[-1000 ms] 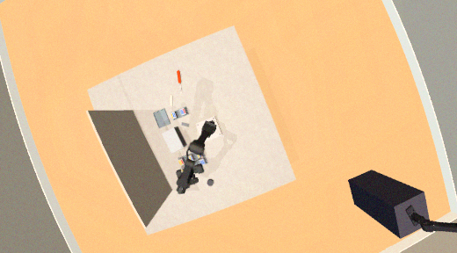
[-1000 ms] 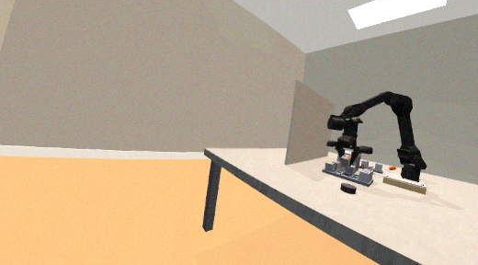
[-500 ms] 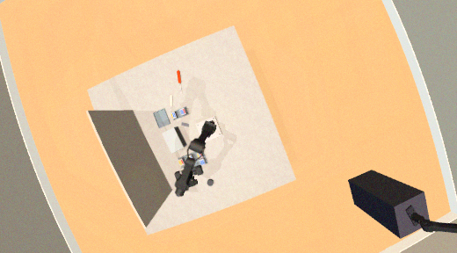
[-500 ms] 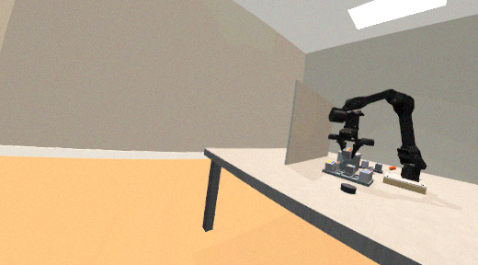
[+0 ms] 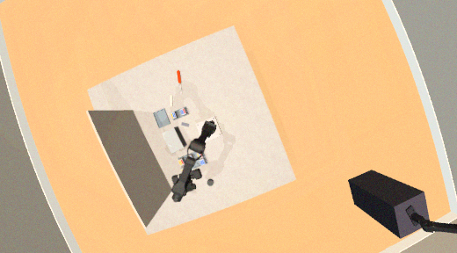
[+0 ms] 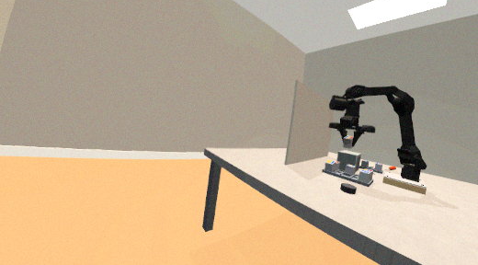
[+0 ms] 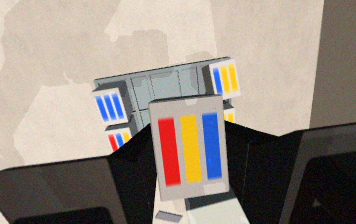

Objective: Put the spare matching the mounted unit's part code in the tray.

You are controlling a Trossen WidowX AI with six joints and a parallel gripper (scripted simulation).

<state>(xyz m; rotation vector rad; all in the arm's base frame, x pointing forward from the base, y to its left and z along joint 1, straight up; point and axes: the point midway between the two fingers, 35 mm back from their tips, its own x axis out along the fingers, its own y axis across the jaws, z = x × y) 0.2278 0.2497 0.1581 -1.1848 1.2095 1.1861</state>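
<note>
The gripper (image 7: 190, 165) is clamped on a spare (image 7: 190, 145), a small grey block whose face carries three stripes: red, yellow, blue. The exterior view shows it hanging in the air, well above the rack (image 6: 347, 173) where the other spares sit, the block (image 6: 348, 140) pinched between dark fingers (image 6: 358, 133) pointing straight down.

From the wrist camera the rack (image 7: 160, 87) lies below, apart from the carried piece. A spare with three blue stripes (image 7: 109, 106) sits at its left, one striped blue and yellow (image 7: 226, 78) at its right, and another is half hidden behind the fingers.

The held block looks rigid and boxy, with flat faces, and probably light; it sits square in the jaws with no visible tilt. Flat opposing sides give the pads good purchase, though smooth faces could slip if the arm swings hard, so the hold seems best kept on the two side faces with the striped label showing.

A small, square, grey-blue tray lies on the table (image 6: 276, 181) past a white box, well apart from the gripper. Judging by that, the carry across and the release remain to be done. Whether this stripe code matches the mounted unit's cannot be told here; its back is not visible.
</note>
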